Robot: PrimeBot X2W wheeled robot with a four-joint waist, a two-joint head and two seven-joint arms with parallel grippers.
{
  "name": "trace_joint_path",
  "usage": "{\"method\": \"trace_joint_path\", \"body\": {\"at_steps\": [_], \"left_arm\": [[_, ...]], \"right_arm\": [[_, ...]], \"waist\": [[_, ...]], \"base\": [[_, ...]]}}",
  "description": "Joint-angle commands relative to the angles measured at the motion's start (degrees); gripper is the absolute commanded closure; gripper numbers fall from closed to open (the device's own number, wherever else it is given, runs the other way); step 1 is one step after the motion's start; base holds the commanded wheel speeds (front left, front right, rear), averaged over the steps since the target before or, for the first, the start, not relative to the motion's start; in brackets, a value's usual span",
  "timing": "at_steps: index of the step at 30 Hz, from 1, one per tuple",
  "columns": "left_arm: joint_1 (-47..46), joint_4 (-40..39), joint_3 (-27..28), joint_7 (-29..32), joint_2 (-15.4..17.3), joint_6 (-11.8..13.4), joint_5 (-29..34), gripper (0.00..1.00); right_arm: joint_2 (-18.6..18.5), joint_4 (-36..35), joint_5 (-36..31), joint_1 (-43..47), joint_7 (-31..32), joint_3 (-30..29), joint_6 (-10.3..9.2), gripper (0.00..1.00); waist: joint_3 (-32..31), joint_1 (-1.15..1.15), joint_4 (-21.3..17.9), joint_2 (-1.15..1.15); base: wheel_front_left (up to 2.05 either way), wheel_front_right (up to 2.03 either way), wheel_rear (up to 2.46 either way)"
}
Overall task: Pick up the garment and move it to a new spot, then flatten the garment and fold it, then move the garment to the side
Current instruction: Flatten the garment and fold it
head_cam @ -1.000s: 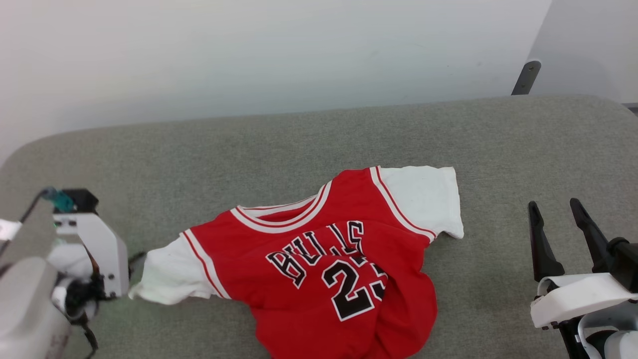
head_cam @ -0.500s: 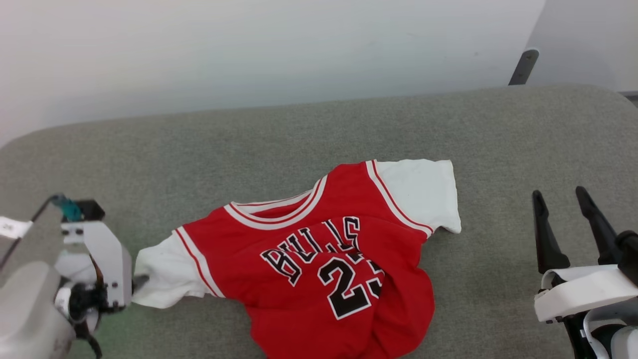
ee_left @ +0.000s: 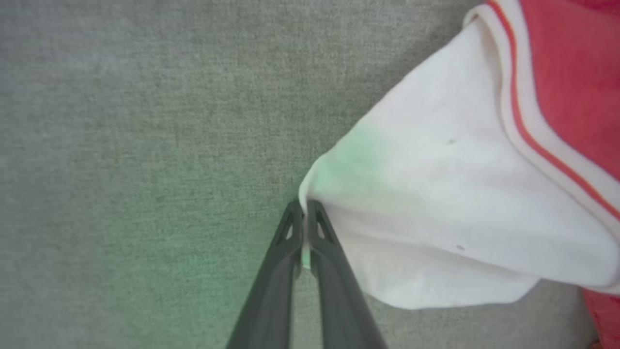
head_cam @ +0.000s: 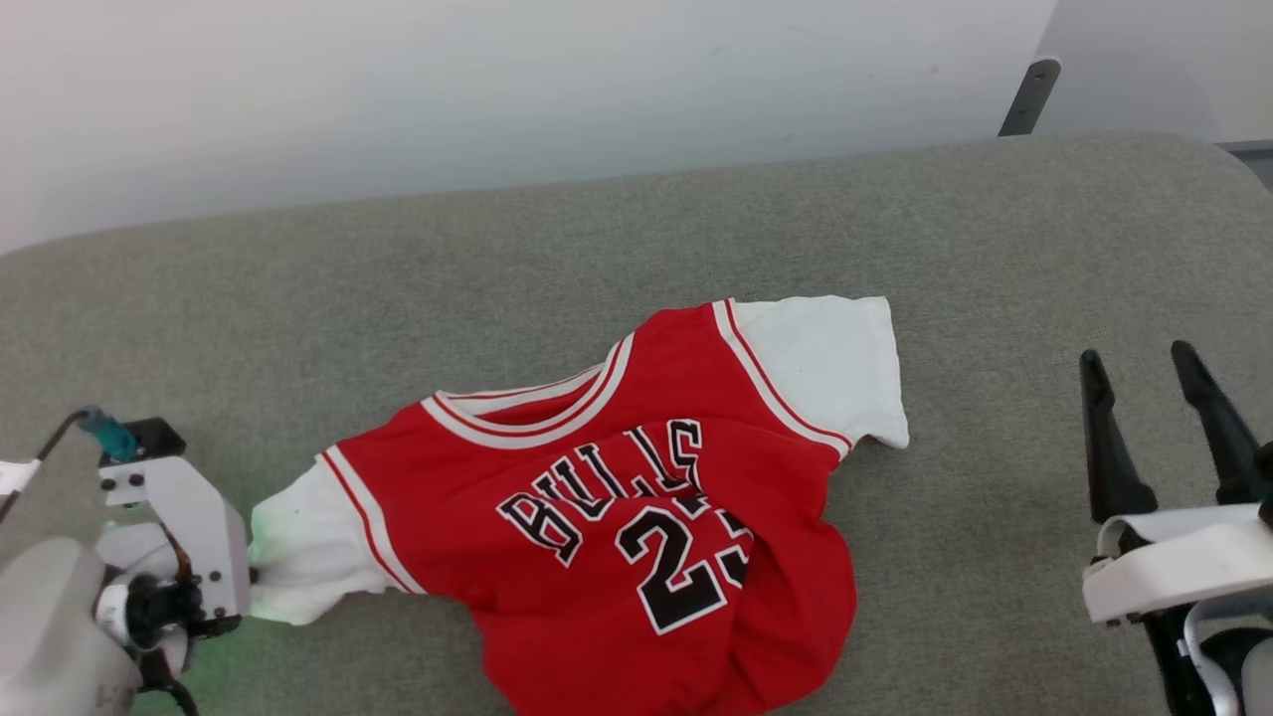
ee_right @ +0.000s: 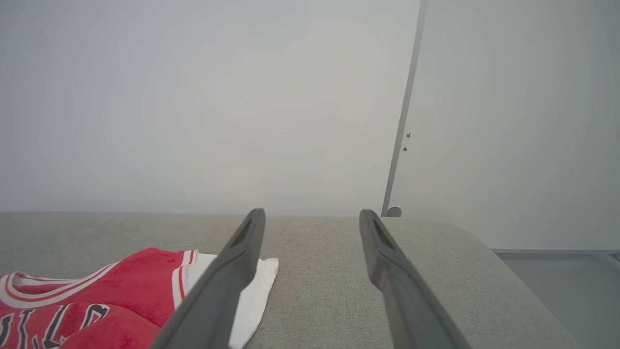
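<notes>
Now pinched in the left hand [ee_left: 304, 215]: the hem of the white sleeve [ee_left: 436, 203] of the garment [head_cam: 617, 497], at the near left of the tabletop [head_cam: 497, 259]. Spread wide beside that hem a second ago. Drawn together since to a narrow slit, with a sliver of white cloth caught between the tips. Looks like a real bite, though a thin one, right at the edge of the fabric.

Lying crumpled toward the tabletop's near edge, about midway along it. Red body bunched and tucked under at the bottom, chest lettering [head_cam: 607, 482] and number face up, second white sleeve [head_cam: 825, 358] spread flat toward the tabletop's far right. Not lifted anywhere yet.

No change with the right hand [head_cam: 1136, 355]: held wide apart and empty above the tabletop's near right, well clear of the cloth.

Shifted too, the whole head view. Best put down to the camera, not to any slide of the garment across the tabletop.

For the task: grasp apparently made, pick-up ready to begin. Move to a new spot, flattening and folding all ahead. Worth lifting slowly, given so shallow a hold on one sleeve alone. Likely to hang and swing from that corner, and easy to lose if tugged against the drag of the tabletop's grey fabric.
</notes>
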Motion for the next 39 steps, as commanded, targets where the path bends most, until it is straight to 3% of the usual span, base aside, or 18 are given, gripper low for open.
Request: {"method": "trace_joint_path", "body": {"at_steps": [1, 11, 25, 39], "left_arm": [[1.7, 0.5, -0.6, -0.1, -1.6, -0.3, -0.3, 1.00], [-1.5, -0.4, -1.7, -1.2, -3.7, -1.5, 0.6, 1.00], [-7.7, -0.2, -3.4, -3.1, -7.4, -3.6, 1.7, 1.00], [-10.8, 3.1, -4.1, -4.1, -9.0, -4.9, 0.8, 1.00]], "right_arm": [[-0.6, -0.3, -0.3, -1.4, 0.2, -0.4, -0.06, 0.00], [-4.3, 5.8, 0.4, -9.5, 3.1, 0.0, -0.06, 0.00], [-10.3, 34.0, 6.7, -25.9, 10.9, 7.1, -0.06, 0.00], [-9.6, 55.0, 13.8, -35.1, 26.2, 12.9, -0.06, 0.00]], "waist": [[0.1, 0.00, 0.3, 0.00], [2.0, 0.00, 3.4, 0.00], [7.2, 0.00, 9.3, 0.00], [10.0, 0.00, 11.0, 0.00]], "base": [[0.00, 0.00, 0.00], [0.00, 0.00, 0.00], [0.00, 0.00, 0.00], [0.00, 0.00, 0.00]]}}
